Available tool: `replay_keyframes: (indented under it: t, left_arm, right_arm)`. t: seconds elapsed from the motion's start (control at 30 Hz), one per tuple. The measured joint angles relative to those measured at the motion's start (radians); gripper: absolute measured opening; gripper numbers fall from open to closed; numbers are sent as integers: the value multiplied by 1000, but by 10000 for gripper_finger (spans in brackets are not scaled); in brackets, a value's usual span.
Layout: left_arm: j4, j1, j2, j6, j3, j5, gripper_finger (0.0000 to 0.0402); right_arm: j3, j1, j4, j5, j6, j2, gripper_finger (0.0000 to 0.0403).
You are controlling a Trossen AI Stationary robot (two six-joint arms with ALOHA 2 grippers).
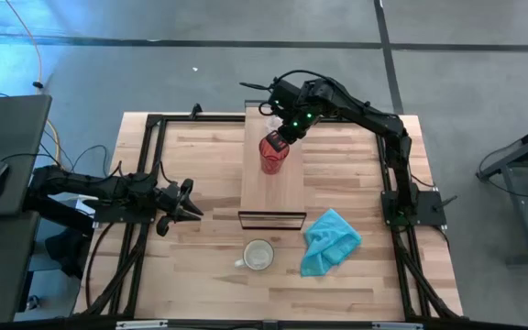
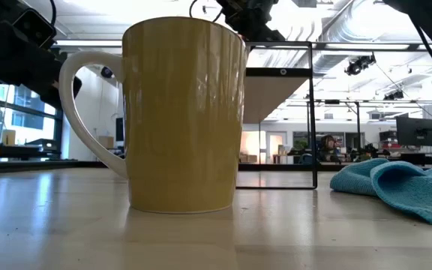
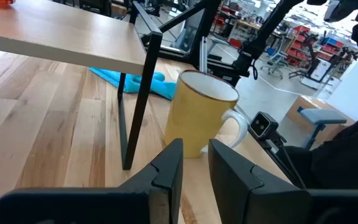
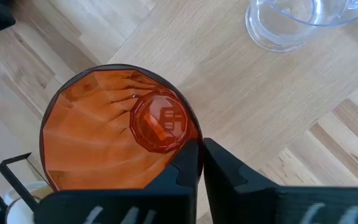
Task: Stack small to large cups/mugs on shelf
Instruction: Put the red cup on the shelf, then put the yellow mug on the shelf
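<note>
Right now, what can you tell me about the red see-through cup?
The red see-through faceted plastic cup stands upright on the long light-wood shelf board, open side up and empty. Its walls have flat panels and the round base shows through. The right end effector is shut on its rim, one finger inside, one outside. A tiny clear glass stands apart from it, farther along the shelf.
</note>
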State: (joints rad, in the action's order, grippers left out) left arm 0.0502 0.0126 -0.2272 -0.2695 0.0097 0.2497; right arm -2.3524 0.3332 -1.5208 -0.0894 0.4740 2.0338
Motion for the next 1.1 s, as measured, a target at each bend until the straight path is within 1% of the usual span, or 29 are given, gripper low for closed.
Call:
replay_keyframes:
  t: [0.33,0.8,1.1]
  left_arm:
    - [0,0,0,0,0,0,67]
    - [0,0,0,0,0,0,67]
    - [0,0,0,-6,0,9,67]
  right_arm:
    - [0,0,0,-17,8,1,47]
    - [-3,1,0,-21,-4,-2,57]
    - [-4,-4,17,-23,-3,-67,107]
